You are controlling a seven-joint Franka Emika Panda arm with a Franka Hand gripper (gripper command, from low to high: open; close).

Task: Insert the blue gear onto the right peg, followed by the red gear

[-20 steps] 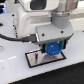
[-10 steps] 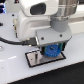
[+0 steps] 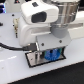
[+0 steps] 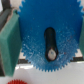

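Note:
The blue gear (image 4: 45,30) fills the wrist view, flat and toothed. A dark pin-like shape (image 4: 50,44) shows in its centre hole; it looks like the right peg. A green finger pad (image 4: 7,42) presses on the gear's rim. In the exterior view my gripper (image 3: 50,50) is shut on the blue gear (image 3: 50,55) and holds it low over the grey plate with black border (image 3: 34,60). The rim of the red gear (image 4: 19,81) shows at the edge of the wrist view. It is hidden in the exterior view, but the other peg shows left of the blue gear.
The white arm body (image 3: 37,22) fills the upper part of the exterior view and hides much of the scene. A dark cable (image 3: 10,46) runs across the white table at the exterior view's left.
The gripper has moved down with the blue gear, from above the plate to close over it. The arm has moved down toward the plate.

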